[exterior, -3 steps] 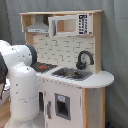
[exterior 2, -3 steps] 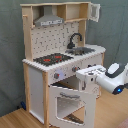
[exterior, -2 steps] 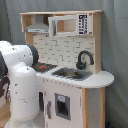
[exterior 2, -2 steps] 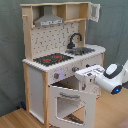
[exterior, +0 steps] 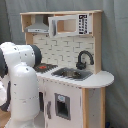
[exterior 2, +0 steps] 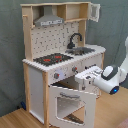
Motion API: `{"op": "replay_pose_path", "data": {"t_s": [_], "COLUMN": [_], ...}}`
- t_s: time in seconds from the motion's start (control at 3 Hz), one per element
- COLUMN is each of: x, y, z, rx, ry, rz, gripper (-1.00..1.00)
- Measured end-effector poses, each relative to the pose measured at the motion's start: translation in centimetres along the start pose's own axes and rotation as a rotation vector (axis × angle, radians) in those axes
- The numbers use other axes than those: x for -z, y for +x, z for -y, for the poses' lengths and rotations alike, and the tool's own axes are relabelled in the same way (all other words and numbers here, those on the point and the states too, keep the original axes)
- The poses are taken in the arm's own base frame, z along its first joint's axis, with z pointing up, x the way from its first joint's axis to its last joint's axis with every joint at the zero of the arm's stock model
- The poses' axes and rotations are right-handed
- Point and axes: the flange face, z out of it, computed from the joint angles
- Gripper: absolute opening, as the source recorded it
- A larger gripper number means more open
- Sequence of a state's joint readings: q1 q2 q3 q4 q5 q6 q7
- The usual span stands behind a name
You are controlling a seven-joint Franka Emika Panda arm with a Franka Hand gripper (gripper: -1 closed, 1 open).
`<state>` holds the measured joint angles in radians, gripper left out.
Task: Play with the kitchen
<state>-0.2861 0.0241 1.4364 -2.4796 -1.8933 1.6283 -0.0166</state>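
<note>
A: Where is the kitchen (exterior 2: pixel 60 65) standing?

B: It is standing on a wooden floor (exterior 2: pixel 20 119) in front of a grey curtain (exterior: pixel 115 50), and it is showing in both exterior views. Its hob (exterior 2: pixel 53 58) is showing red rings, the black faucet (exterior 2: pixel 75 39) is curving over the grey sink (exterior: pixel 72 74), and the tile-patterned back (exterior 2: pixel 55 37) is rising behind them under the grey hood (exterior 2: pixel 49 19).

A: Is any writing showing on it?

B: The microwave panel (exterior: pixel 83 24) in the first exterior view is carrying dark marks, but they are too blurred to read. No brand is legible anywhere.

A: What is the arm doing?

B: In the second exterior view the gripper (exterior 2: pixel 85 78) is reaching in from the second exterior view's right, just in front of the knob panel (exterior 2: pixel 65 72) and above the oven door (exterior 2: pixel 70 102), which is hanging open and tilted outward. Whether the gripper fingers are apart or together cannot be told here. In the first exterior view the white arm (exterior: pixel 22 82) is filling the first exterior view's left, covering part of the kitchen's front.
</note>
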Motion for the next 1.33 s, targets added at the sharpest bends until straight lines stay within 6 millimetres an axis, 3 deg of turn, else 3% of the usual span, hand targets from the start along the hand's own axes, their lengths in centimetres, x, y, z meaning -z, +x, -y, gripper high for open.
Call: {"op": "replay_pose_path", "data": {"t_s": [1.33], "x": [-5.3], "y": [0.6], "z": [2.7], "rx": [-0.124], "ry": [-0.023], "rz": [-0.151], "gripper": [1.0]}}
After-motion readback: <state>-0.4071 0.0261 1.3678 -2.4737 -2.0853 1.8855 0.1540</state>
